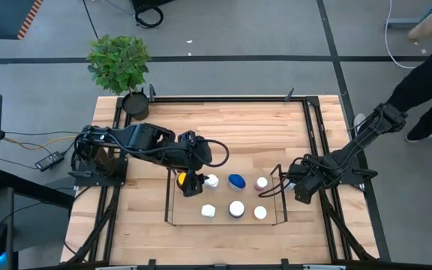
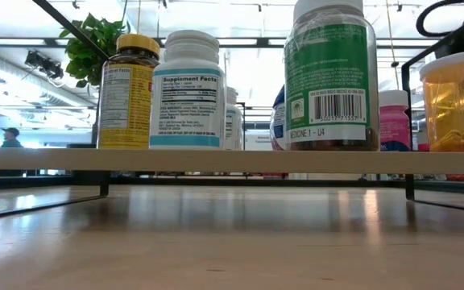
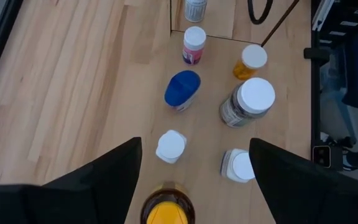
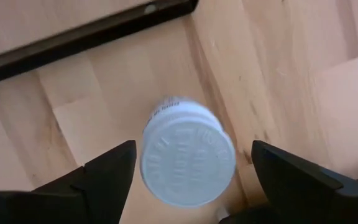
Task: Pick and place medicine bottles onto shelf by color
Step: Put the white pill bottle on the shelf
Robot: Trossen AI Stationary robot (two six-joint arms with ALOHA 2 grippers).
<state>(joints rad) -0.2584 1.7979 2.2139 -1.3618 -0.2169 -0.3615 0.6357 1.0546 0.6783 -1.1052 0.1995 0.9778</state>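
Note:
The shelf (image 1: 168, 196) stands mid-table and carries several medicine bottles. Among them are a blue-capped one (image 3: 182, 89), a pink-capped one (image 3: 193, 45), a large white-capped one (image 3: 248, 101) and a yellow-lidded amber one (image 3: 166, 211). My left gripper (image 3: 194, 180) hangs open above the yellow-lidded bottle, a finger on either side and clear of it. My right gripper (image 4: 191, 180) is open at the shelf's right end. It points down over a white-capped bottle (image 4: 188, 158) that stands upright on the wood between its fingers, and I see no touch.
A potted green plant (image 1: 120, 64) sits at the table's far left corner. The shelf's black end frame (image 4: 86, 37) runs close beside the right gripper's bottle. Bare wood lies on the far side of the shelf (image 1: 231, 135). A person's legs (image 1: 426, 90) are beyond the table's right edge.

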